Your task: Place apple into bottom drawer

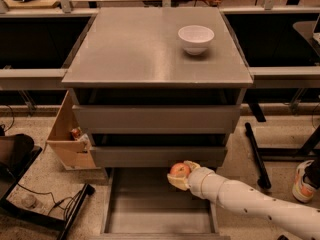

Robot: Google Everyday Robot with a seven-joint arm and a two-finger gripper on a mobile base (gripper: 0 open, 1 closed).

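Now | end effector (182, 175) grips apple (179, 169) over bottom drawer (150, 206) | bowl (196, 37) atop cabinet (135, 49)

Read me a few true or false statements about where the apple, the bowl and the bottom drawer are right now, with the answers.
1. The gripper holds the apple over the bottom drawer. True.
2. The white bowl sits inside the bottom drawer. False: it stands on the cabinet top.
3. The bottom drawer is pulled out. True.
4. The apple lies on the drawer's floor. False: it is up in the gripper, near the drawer's back edge.
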